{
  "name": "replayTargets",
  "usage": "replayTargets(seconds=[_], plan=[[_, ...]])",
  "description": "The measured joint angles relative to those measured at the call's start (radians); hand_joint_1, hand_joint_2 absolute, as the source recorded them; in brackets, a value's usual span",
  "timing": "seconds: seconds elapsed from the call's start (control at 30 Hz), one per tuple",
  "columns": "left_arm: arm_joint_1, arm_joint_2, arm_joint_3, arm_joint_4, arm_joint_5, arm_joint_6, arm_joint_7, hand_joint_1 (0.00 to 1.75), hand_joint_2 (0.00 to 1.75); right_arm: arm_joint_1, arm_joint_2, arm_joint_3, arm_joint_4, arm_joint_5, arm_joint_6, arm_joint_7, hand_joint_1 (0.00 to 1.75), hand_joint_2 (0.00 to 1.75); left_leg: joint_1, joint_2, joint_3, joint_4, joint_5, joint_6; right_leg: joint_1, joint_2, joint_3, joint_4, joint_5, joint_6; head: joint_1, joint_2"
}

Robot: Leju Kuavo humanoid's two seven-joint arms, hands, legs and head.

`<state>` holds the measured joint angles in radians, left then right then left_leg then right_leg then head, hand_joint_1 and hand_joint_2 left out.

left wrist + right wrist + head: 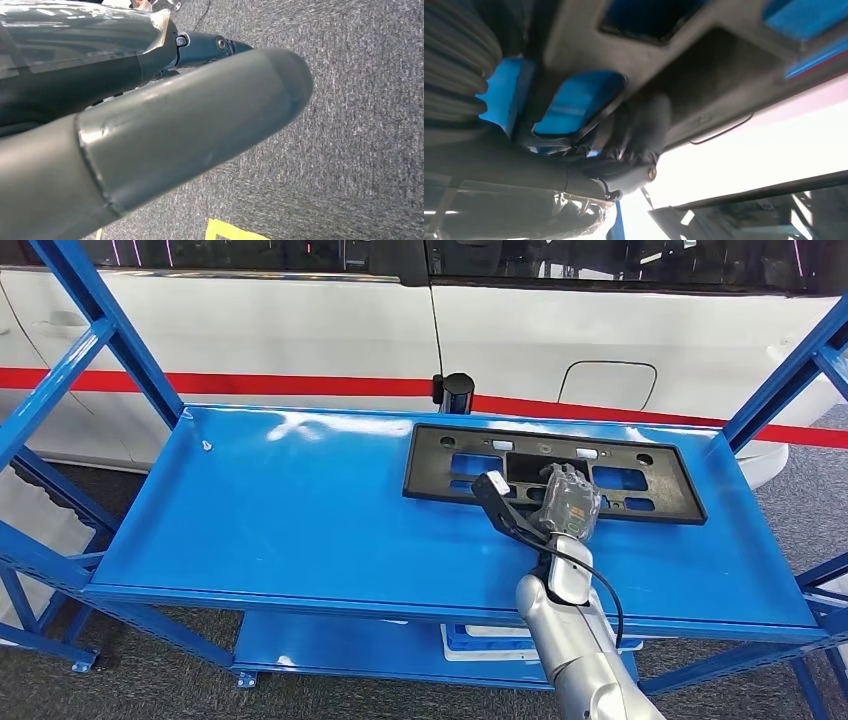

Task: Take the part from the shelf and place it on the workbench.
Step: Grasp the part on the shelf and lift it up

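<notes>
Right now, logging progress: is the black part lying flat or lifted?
Lying flat: the black part rests on the blue shelf, robot hand over its near edge.

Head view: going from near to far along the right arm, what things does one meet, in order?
Right arm → right robot hand → black part on the blue shelf → black post → white car.

arm [570,640]: silver, black cable; right hand [568,502]: grey, plastic-wrapped; left hand [150,145]: grey thumb
</notes>
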<state>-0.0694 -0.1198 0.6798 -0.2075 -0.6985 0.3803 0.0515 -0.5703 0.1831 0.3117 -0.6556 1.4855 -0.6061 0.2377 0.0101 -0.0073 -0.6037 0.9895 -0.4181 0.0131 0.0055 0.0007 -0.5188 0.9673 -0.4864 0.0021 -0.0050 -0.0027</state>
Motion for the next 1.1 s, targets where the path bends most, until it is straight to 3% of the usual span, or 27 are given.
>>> replayTargets(seconds=[0.53,0.57,0.6,0.7,0.73,0.87,1.0,1.1], plan=[[0.0,0.0,0.001,0.0,-0.002,0.018,-0.045,0.0,0.0,0.008,0.007,-0.012,0.003,0.028,-0.035,-0.046,1.75,1.75,0.0,0.0,0.0,0.0,0.0,0.0,0.0,0.0,0.0,0.0,0.0,0.0,0.0,0.0],[0.0,0.0,0.006,0.0,0.007,0.025,-0.088,0.0,0.0,0.02,0.01,-0.012,-0.017,0.04,-0.041,-0.055,1.75,1.75,0.0,0.0,0.0,0.0,0.0,0.0,0.0,0.0,0.0,0.0,0.0,0.0,0.0,0.0],[0.0,0.0,0.019,-0.001,0.035,0.028,-0.182,0.0,0.0,0.042,0.013,-0.012,-0.058,0.055,-0.051,-0.069,1.75,1.75,0.0,0.0,0.0,0.0,0.0,0.0,0.0,0.0,0.0,0.0,0.0,0.0,0.0,0.0],[-0.008,-0.006,0.126,-0.001,0.191,-0.042,-0.565,0.0,0.0,0.165,0.011,0.024,-0.431,0.082,-0.076,-0.148,1.75,1.75,0.0,0.0,-0.001,0.0,0.0,0.0,0.0,0.0,-0.002,0.0,0.0,0.0,0.0,0.0],[-0.012,-0.009,0.157,-0.001,0.222,-0.06,-0.62,0.0,0.0,0.195,0.004,0.04,-0.562,0.083,-0.078,-0.171,1.75,1.75,0.0,0.001,-0.001,0.0,0.0,0.0,0.0,0.001,-0.002,0.0,0.0,0.0,0.0,0.0],[-0.023,-0.017,0.192,-0.001,0.229,-0.045,-0.621,0.0,0.0,0.22,-0.019,0.07,-0.808,0.085,-0.093,-0.196,1.75,1.75,0.0,0.002,-0.001,0.0,-0.001,0.0,0.0,0.002,-0.002,0.0,0.0,0.0,0.0,0.0],[-0.033,-0.022,0.204,-0.001,0.222,-0.041,-0.625,0.0,1.75,0.242,-0.031,0.084,-0.923,0.085,-0.094,-0.208,1.75,1.75,0.0,0.002,0.0,0.0,-0.001,-0.001,0.0,0.002,-0.002,0.0,0.0,0.0,0.0,0.0],[-0.035,-0.028,0.205,-0.001,0.198,-0.026,-0.626,0.0,1.75,0.249,-0.039,0.093,-0.994,0.085,-0.094,-0.242,1.75,1.75,0.0,0.002,0.0,0.0,-0.001,-0.001,0.0,0.002,-0.001,0.0,0.0,0.0,0.0,0.0]])
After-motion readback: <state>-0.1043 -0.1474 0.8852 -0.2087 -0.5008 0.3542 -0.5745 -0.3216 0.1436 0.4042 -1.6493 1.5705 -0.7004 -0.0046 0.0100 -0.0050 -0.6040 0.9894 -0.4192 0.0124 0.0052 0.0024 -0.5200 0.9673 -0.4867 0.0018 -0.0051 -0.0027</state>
